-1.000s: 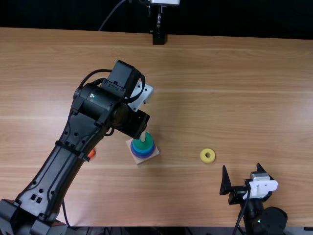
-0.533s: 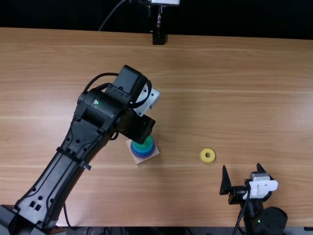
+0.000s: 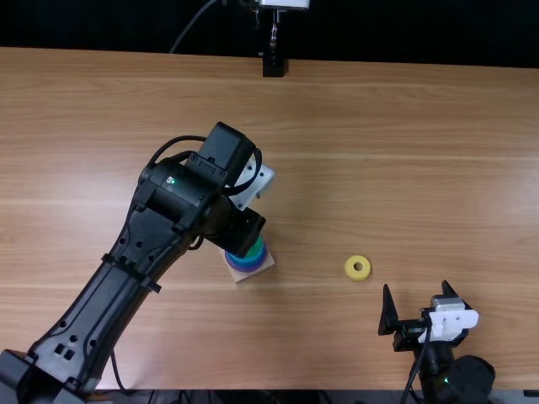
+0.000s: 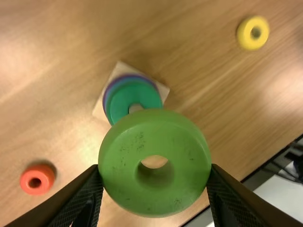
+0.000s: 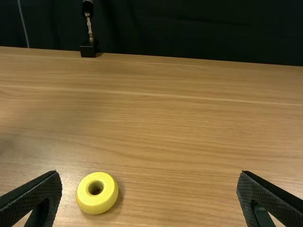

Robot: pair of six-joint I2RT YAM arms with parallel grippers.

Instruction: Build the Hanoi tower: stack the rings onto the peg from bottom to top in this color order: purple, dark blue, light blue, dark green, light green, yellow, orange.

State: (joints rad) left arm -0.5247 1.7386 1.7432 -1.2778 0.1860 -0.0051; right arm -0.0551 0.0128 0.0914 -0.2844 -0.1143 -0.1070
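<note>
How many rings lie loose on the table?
2: a yellow ring right of the peg's base, and an orange ring on the base's opposite side. The left arm may hide others.

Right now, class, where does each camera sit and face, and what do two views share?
Top view: fixed above the near edge, looking down and forward; left arm, right arm show.
Left wrist view: on that wrist, looking down on the wooden base; its fingers show.
Right wrist view: on that wrist, looking across the table; its fingers show.
Top and right wrist views share the yellow ring.
</note>
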